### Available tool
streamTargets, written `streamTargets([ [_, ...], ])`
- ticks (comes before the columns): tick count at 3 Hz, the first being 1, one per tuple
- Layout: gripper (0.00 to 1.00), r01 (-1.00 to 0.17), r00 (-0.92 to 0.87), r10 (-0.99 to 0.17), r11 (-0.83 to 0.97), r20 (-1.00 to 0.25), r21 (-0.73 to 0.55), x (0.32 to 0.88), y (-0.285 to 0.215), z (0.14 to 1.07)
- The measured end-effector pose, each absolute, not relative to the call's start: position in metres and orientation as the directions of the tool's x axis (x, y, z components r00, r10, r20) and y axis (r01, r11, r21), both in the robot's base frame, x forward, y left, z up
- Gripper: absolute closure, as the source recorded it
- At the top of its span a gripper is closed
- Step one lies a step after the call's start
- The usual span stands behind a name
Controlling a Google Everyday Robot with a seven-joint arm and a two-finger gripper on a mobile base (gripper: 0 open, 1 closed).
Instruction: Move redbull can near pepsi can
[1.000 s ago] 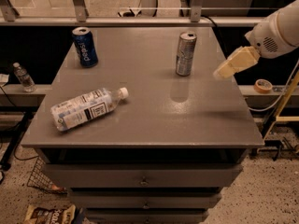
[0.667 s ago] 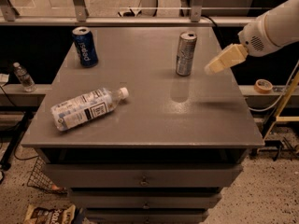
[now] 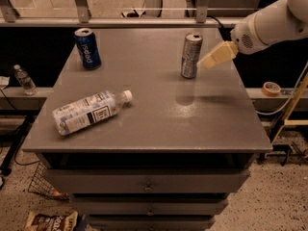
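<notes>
The redbull can (image 3: 191, 55), slim and silver-grey, stands upright at the back right of the grey table (image 3: 154, 124). The pepsi can (image 3: 87, 48), dark blue with white lettering, stands upright at the back left. My gripper (image 3: 204, 64) comes in from the right on a white arm. Its cream tip is just right of the redbull can, close to it at mid height, and holds nothing.
A clear plastic bottle (image 3: 91, 112) lies on its side at the front left of the table. A small bottle (image 3: 24, 79) stands on a ledge off the left. A tape roll (image 3: 272, 87) lies on the ledge at the right. Drawers are below the tabletop.
My gripper has moved left toward the redbull can, closing the gap. The cans and the bottle have not moved.
</notes>
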State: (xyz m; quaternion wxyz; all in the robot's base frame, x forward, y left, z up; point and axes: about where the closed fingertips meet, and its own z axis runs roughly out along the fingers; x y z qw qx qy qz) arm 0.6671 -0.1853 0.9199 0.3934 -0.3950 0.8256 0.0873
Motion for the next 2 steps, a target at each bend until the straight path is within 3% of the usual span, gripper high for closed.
streamTargets([
  [2,0.0,-0.782,-0.323,-0.596,0.606,-0.736,-0.147,0.681,-0.15,0.923],
])
